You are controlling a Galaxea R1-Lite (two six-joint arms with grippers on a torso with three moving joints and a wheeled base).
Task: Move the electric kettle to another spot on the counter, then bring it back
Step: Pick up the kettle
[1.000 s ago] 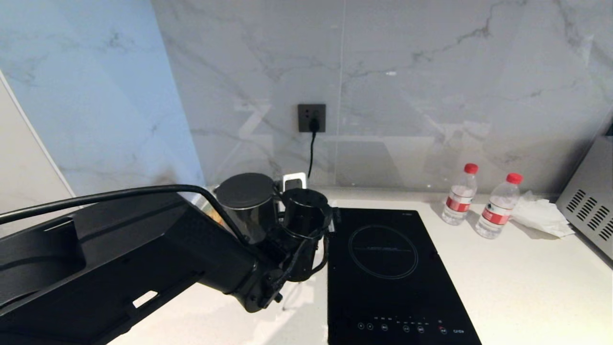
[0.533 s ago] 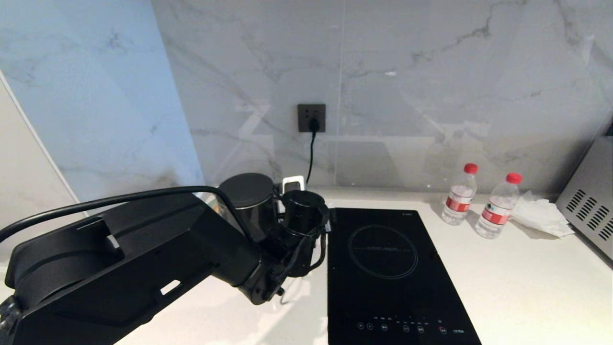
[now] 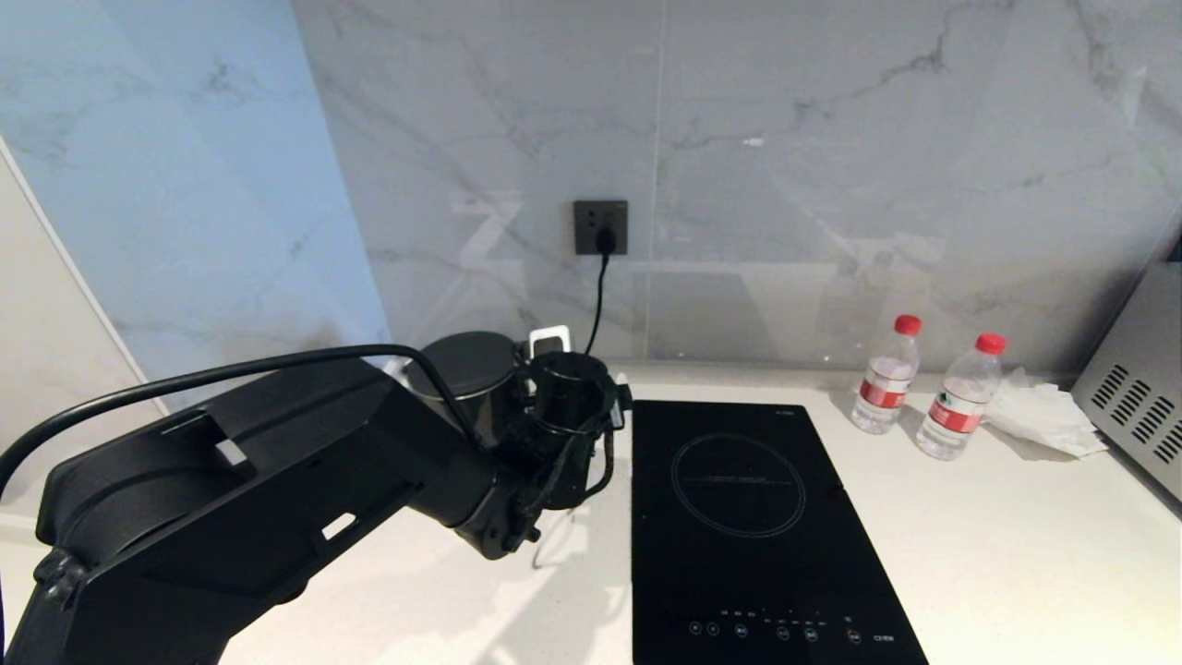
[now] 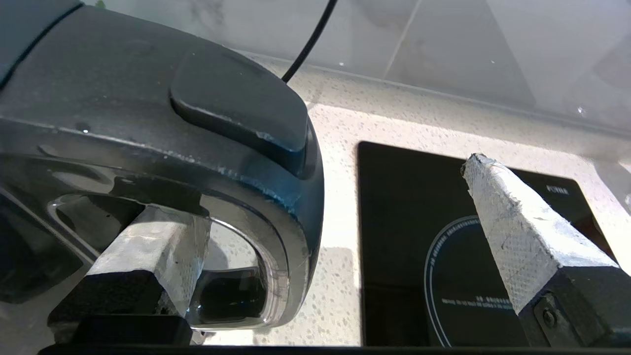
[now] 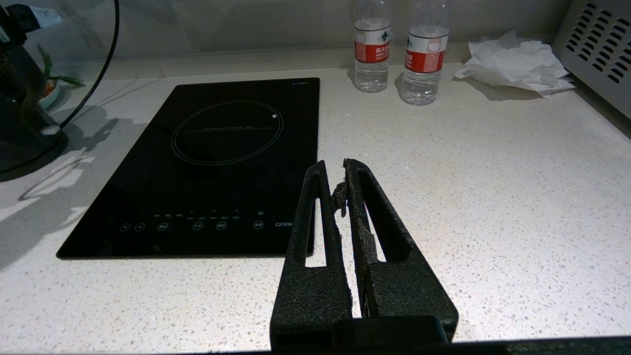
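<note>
The head cam looked down from above at the counter [image 3: 970, 554] and the marble wall [image 3: 831, 139]. The left wrist cam sat super close to the kettle handle [image 4: 276, 207], and the right wrist cam hung low over the counter; all three caught the hob [image 3: 748, 517].

Lying across the lower frame, the counter [image 3: 970, 554], bearing the electric kettle [image 3: 466, 383] at centre left, an inset black hob [image 3: 748, 517], two water bottles [image 3: 885, 377] and crumpled tissue [image 3: 1043, 416] at right.
</note>
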